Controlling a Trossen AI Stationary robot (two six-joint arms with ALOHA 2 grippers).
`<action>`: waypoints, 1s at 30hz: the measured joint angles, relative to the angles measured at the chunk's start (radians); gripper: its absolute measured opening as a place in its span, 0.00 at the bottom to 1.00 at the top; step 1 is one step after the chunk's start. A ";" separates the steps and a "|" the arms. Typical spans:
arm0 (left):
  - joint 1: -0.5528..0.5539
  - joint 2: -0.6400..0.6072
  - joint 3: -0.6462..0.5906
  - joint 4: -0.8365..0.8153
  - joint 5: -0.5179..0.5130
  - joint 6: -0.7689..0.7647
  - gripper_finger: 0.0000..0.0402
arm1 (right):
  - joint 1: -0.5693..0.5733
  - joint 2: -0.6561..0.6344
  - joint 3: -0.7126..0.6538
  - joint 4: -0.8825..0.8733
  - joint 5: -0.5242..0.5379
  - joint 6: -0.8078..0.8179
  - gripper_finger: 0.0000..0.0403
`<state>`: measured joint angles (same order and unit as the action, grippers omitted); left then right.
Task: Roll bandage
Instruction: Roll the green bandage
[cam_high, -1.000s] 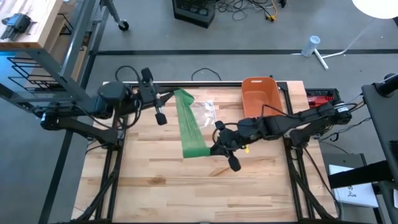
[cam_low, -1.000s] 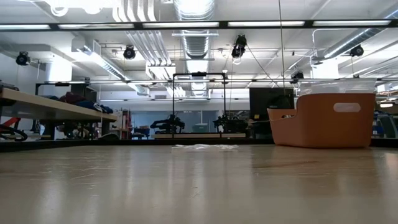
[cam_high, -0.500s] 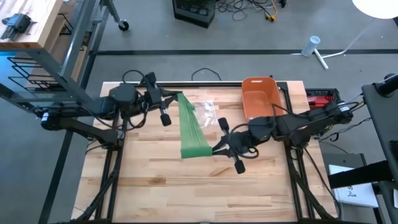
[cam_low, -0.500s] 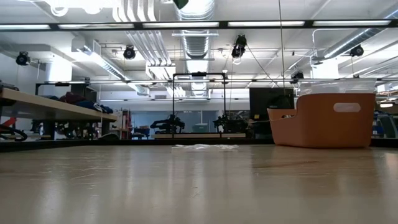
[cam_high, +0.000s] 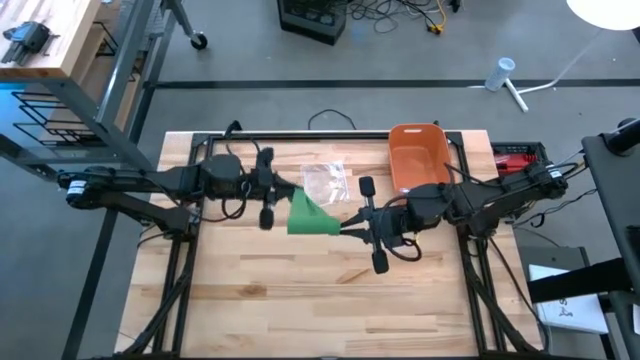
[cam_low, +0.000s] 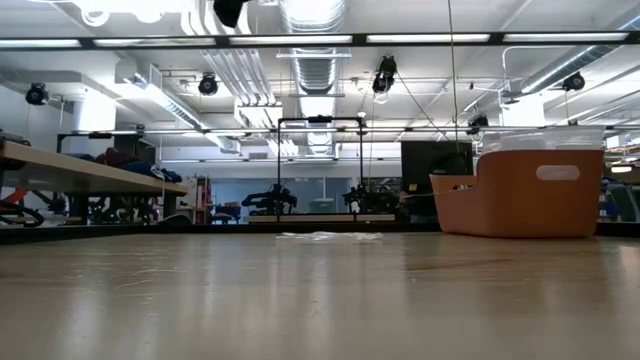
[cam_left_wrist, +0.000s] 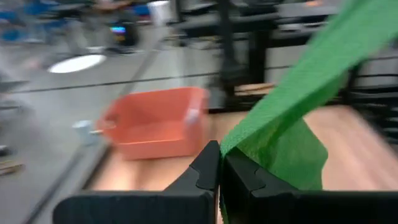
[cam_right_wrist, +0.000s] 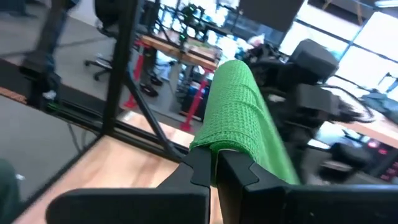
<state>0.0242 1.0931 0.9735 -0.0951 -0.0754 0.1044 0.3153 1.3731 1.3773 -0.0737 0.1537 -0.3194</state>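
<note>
Two pincers are closed on the green bandage (cam_high: 306, 216): left pincer (cam_high: 278, 190) and right pincer (cam_high: 352, 226), above the surface (cam_high: 250, 290).

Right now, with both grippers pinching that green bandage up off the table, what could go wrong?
Both grips look thin: the left gripper and the right gripper each pinch only an end of the green bandage, so a tug could pull it free. The bandage's loose part is stretched between them, so it may roll unevenly. It hangs well away from the clear plastic wrapper and the orange bin, which a lowered arm could knock.
</note>
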 joint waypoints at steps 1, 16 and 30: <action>-0.002 0.000 -0.006 0.000 0.044 -0.007 0.00 | 0.000 0.000 0.000 -0.007 0.018 -0.009 0.00; -0.041 -0.056 -0.007 -0.036 0.029 0.038 0.43 | -0.011 -0.002 0.000 -0.015 0.083 -0.032 0.00; -0.042 -0.126 -0.007 -0.015 0.040 0.067 0.82 | -0.027 -0.002 0.000 -0.025 0.094 -0.019 0.00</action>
<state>-0.0181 0.9669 0.9665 -0.1097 -0.0357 0.1711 0.2878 1.3708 1.3777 -0.0988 0.2476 -0.3386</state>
